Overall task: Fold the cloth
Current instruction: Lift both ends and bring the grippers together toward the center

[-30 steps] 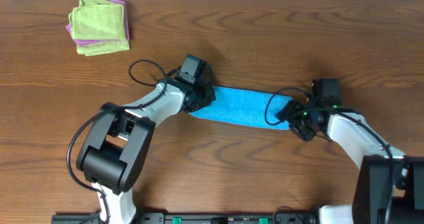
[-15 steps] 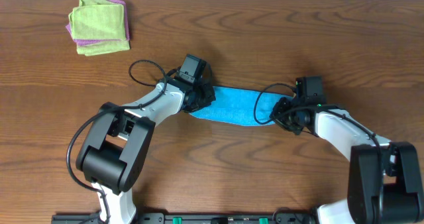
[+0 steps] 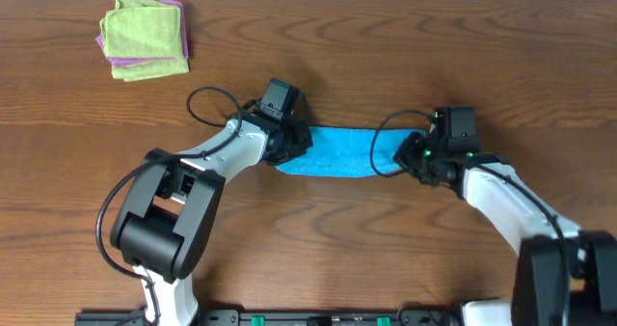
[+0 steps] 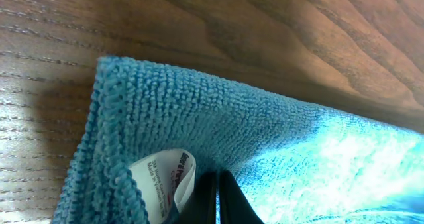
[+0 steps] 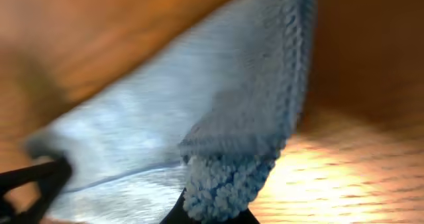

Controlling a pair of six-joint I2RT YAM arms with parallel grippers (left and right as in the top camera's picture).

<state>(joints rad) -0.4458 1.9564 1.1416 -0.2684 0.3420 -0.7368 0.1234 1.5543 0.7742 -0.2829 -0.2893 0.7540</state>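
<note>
The sky-blue cloth lies as a short band on the wooden table between my two arms. My left gripper is shut on its left end. In the left wrist view the dark jaws are pressed together on the cloth, beside a white care label. At the right end my right gripper is shut on the cloth. The right wrist view shows a bunched corner of the cloth pinched in that gripper, with the rest trailing away, blurred.
A folded lime-green cloth on a purple one sits at the far left corner of the table. Black cables loop beside each wrist, one on the left and one over the cloth's right end.
My right gripper has shut on the cloth's right end and carried it toward the far side of the table, so the blue band looks less slanted. The left arm has stayed put.
</note>
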